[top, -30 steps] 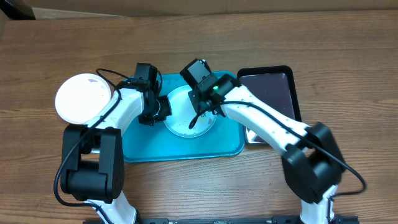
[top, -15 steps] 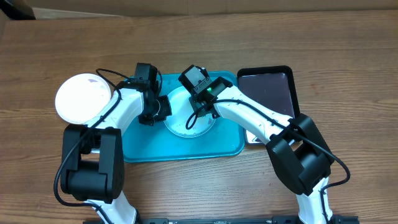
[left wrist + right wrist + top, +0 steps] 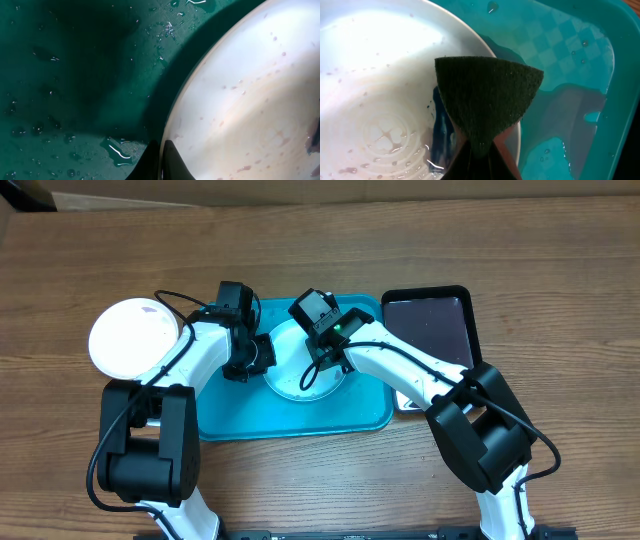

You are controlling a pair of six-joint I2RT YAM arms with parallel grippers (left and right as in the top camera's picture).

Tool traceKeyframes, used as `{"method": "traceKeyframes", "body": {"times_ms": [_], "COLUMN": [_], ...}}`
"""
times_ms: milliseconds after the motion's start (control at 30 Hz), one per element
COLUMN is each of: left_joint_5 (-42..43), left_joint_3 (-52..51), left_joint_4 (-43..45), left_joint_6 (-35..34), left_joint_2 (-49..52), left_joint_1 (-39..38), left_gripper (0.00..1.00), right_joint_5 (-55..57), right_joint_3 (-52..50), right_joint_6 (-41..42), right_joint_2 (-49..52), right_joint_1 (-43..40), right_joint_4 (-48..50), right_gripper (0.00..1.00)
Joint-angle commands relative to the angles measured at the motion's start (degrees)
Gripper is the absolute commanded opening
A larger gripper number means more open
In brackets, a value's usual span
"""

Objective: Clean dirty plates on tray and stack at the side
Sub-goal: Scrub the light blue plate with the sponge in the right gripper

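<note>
White plate (image 3: pixel 135 338) looks done, speckled plate (image 3: pixel 285 377) mid-scrub
On the tray (image 3: pixel 230 420), left gripper (image 3: pixel 162 162) pinches its rim; right gripper (image 3: pixel 475 150) clamps the sponge (image 3: pixel 487 100).

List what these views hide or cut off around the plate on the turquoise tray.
Overhead: the right gripper covers part of the plate; the right arm hides a corner of the black tray.
Left wrist: frame edges cut off the plate and the left gripper.
Right wrist: the sponge hides the plate beneath.
</note>
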Motion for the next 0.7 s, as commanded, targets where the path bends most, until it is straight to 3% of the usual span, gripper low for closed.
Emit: {"method": "traceKeyframes", "body": {"times_ms": [0,267,667], "left_joint_5": [0.04,0.04,0.04], "left_joint_3": [-0.57,-0.57,-0.57], "left_joint_4": [-0.17,-0.17,-0.17], "left_joint_6": [-0.79,-0.79,-0.79], "left_joint_2": [1.16,1.16,1.16], "left_joint_1": [-0.48,-0.48,-0.48], "left_gripper": [0.04,0.04,0.04], "right_joint_5": [0.98,-3.34,-19.52], "right_joint_3": [-0.33,-0.33,-0.33], "right_joint_6": [1.07,4.7,5.75], "right_joint_2": [1.84,5.42,7.98], "right_joint_1": [-0.15,-0.15,-0.15], "right_joint_4": [0.5,0.07,0.55], "right_gripper": [0.04,0.04,0.04]}}
